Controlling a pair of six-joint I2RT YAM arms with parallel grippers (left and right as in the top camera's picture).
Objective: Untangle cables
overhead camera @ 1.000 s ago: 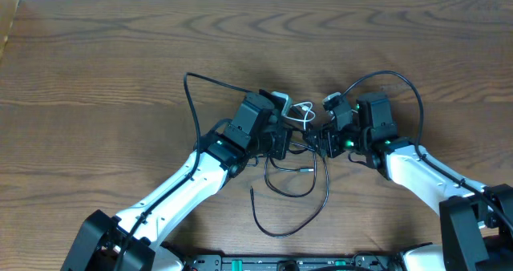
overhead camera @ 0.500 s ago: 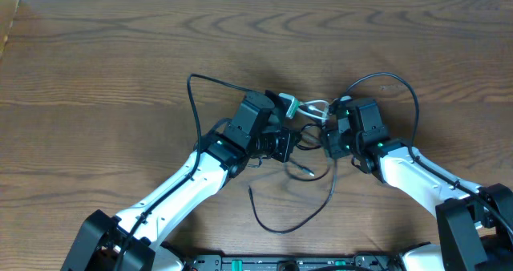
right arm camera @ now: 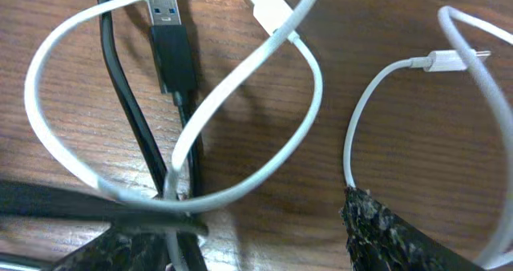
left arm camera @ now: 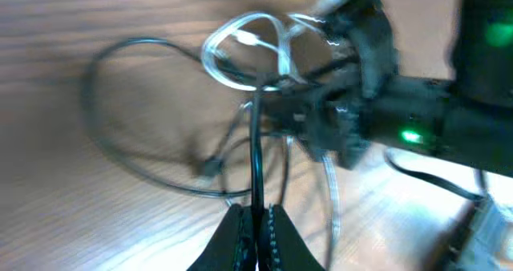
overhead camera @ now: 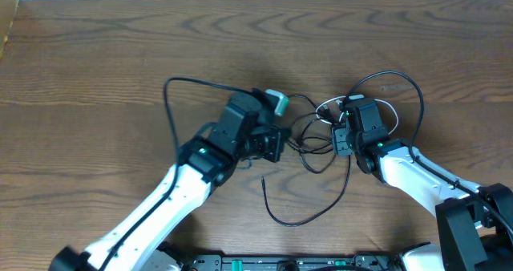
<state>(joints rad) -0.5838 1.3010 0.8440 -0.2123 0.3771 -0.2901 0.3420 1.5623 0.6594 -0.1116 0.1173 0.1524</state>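
Overhead view: wooden table (overhead camera: 96, 62), both arms reaching in from the 6 o'clock edge.

Left arm (overhead camera: 172, 195) comes up from 7 o'clock. Right arm (overhead camera: 409, 171) comes up from 5 o'clock. The two heads face each other across the tangle, just to the 3 o'clock side of table centre.

Black cable (left arm camera: 255, 159): the longer cord. One strand runs straight out of the left gripper (left arm camera: 256, 223) toward 12 o'clock in the left wrist view, into the knot. A loose loop trails from the tangle toward 6 o'clock on the table. The left gripper's fingers are pressed together, clamped on this strand.

White cable (right arm camera: 319, 91): the shorter cord, coiled in a loop that crosses over the black cable directly under the right gripper (right arm camera: 252, 219). Right fingers stand apart, nothing pinched. The white strand and the black cord pass beside the 7 o'clock finger.

Black USB plug (right arm camera: 171, 42) lies flat at 11 o'clock in the right wrist view. White plug (right arm camera: 268, 2) lies at 12 o'clock, the small white connector (right arm camera: 449, 60) at 2 o'clock.
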